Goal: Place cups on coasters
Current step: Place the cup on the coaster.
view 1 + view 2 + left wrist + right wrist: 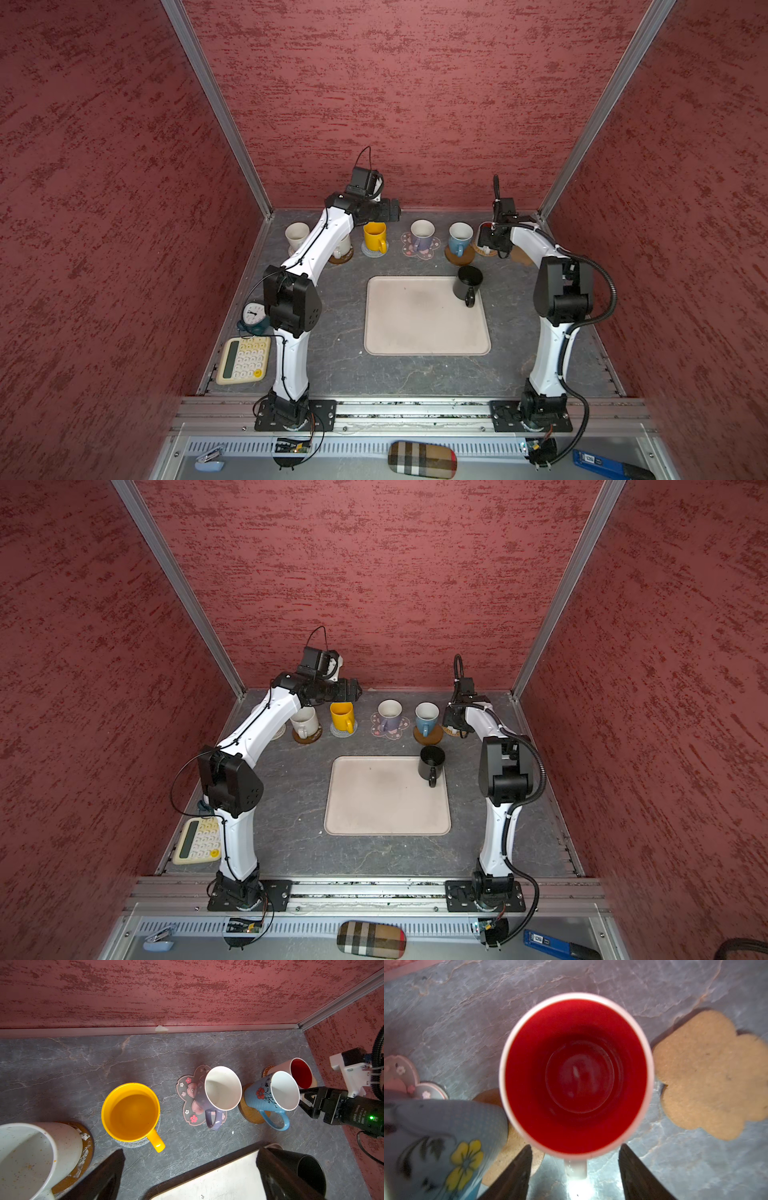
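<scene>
Yellow mug (pixel 131 1111), floral light-blue mug (pixel 261 1097), red-lined white mug (pixel 576 1074), black mug (pixel 468 281)

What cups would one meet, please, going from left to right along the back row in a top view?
In order: far-left white cup → half-hidden white cup behind the left arm → yellow cup → lavender cup → light blue cup.

The left end effector (pixel 392 210) was held high and slanted downward, jaws wide; the right end effector (pixel 575 1147) pointed down, jaws parted.
</scene>
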Controlling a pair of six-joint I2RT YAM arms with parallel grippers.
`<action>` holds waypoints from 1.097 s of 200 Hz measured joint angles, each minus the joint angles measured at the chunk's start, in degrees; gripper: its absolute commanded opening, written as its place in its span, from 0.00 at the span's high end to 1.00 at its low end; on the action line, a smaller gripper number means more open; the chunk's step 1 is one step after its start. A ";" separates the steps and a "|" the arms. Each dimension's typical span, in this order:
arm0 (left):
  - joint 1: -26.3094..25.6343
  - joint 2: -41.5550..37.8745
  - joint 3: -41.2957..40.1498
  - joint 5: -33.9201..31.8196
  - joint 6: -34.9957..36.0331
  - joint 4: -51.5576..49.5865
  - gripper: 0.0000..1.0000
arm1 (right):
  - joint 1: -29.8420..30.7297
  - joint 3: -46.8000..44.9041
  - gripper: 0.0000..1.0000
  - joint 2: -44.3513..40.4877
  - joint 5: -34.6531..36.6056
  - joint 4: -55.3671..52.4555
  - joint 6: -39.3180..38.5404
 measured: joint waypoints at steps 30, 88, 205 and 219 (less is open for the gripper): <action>-0.90 -2.84 -1.60 -0.37 0.00 -0.02 0.01 | 0.00 -1.44 0.20 -3.43 -0.20 0.94 -0.46; -2.54 -8.24 -4.74 -1.64 0.09 -0.02 0.01 | 0.00 -6.64 0.18 -14.69 -1.22 2.49 -1.05; -4.61 -28.76 -28.28 -2.01 -2.58 1.95 0.01 | 1.14 -28.55 0.18 -40.09 -5.68 5.46 1.16; -5.95 -31.63 -31.01 -2.89 -2.71 2.16 0.00 | 1.62 -31.23 0.18 -43.85 -5.75 5.66 1.68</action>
